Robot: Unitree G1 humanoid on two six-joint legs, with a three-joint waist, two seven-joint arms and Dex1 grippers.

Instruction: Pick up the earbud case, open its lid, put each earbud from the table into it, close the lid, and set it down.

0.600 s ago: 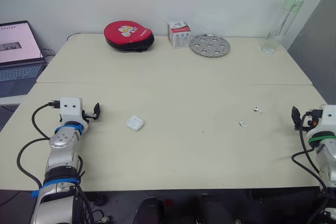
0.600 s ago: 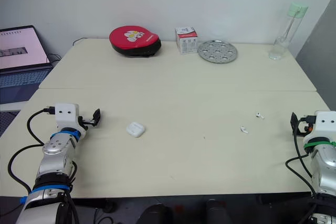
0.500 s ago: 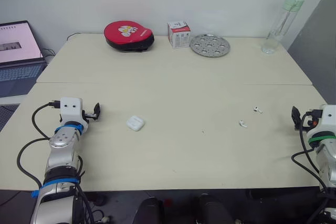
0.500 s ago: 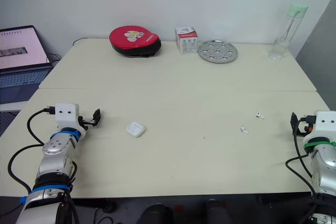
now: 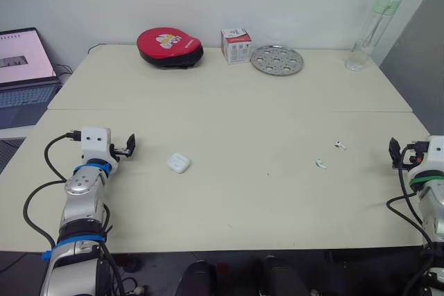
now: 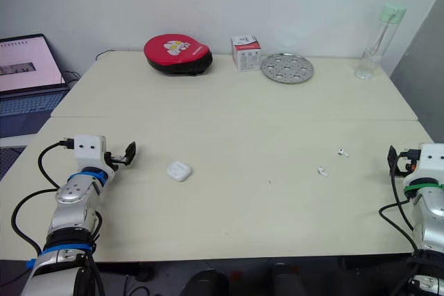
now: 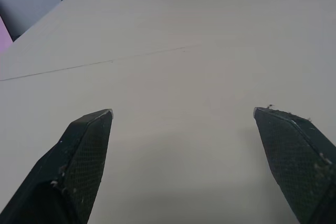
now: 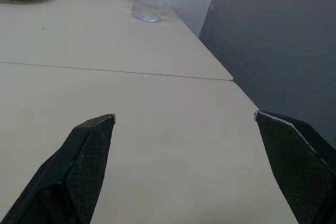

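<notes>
- We show the white earbud case (image 5: 178,163), lid shut, lying flat on the table (image 5: 229,123). It is a short way from the left gripper (image 5: 128,146), on that gripper's inner side, and we can read no writing on it.
- The first earbud (image 5: 340,145) lies loose on the table near the right gripper (image 5: 395,152). The second earbud (image 5: 320,163) lies just past it toward the case. The two are apart from each other and well apart from the case.
- The left gripper has its fingers spread wide and holds nothing, with bare tabletop between the tips. Its forearm reaches in over the near table edge.
- The right gripper likewise has its fingers wide apart and empty, low over the table's near corner.
- Far ahead of both grippers, along the far edge, we note four things:
  - a red round pouch (image 5: 169,46) bearing a cartoon picture;
  - a small red-and-white box (image 5: 236,45) whose print is too small to read;
  - a perforated metal plate (image 5: 277,59);
  - a clear bottle (image 5: 368,32) with a green cap.
- An open laptop (image 5: 24,74) stands off the table on the left gripper's outer side. We cannot read its screen.
</notes>
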